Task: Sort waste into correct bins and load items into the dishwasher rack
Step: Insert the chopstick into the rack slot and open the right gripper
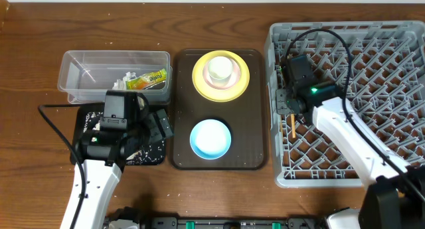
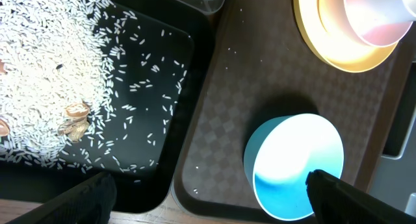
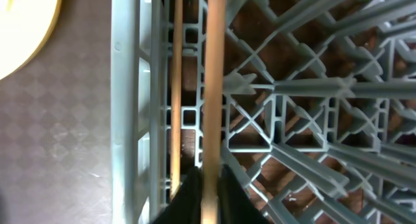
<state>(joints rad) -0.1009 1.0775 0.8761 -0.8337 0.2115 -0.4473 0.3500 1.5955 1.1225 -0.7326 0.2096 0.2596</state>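
Note:
My left gripper (image 2: pixel 209 208) is open; its fingers (image 2: pixel 83 199) straddle the seam between the black tray (image 2: pixel 162 120) of rice grains (image 2: pixel 45 68) and the brown serving tray. The light blue bowl (image 2: pixel 296 165) sits by its right finger. The yellow plate (image 1: pixel 221 76) carries the pink bowl (image 2: pixel 380 19) and white cup (image 1: pixel 220 68). The clear tub (image 1: pixel 80 73) holds the wrapper (image 1: pixel 150 79) and tissue (image 1: pixel 125 78). My right gripper (image 3: pixel 211 188) is shut on a wooden chopstick (image 3: pixel 213 87) above the rack (image 1: pixel 358 56). A second chopstick (image 3: pixel 175 87) lies in its left channel.
The dark brown serving tray (image 1: pixel 249 123) lies between the black tray (image 1: pixel 149 152) and the rack. My left gripper (image 1: pixel 159 123) hovers over the black tray's right end. My right gripper (image 1: pixel 290 108) hangs over the rack's left wall, cable looping above. Bare wooden table (image 1: pixel 33 30) surrounds everything.

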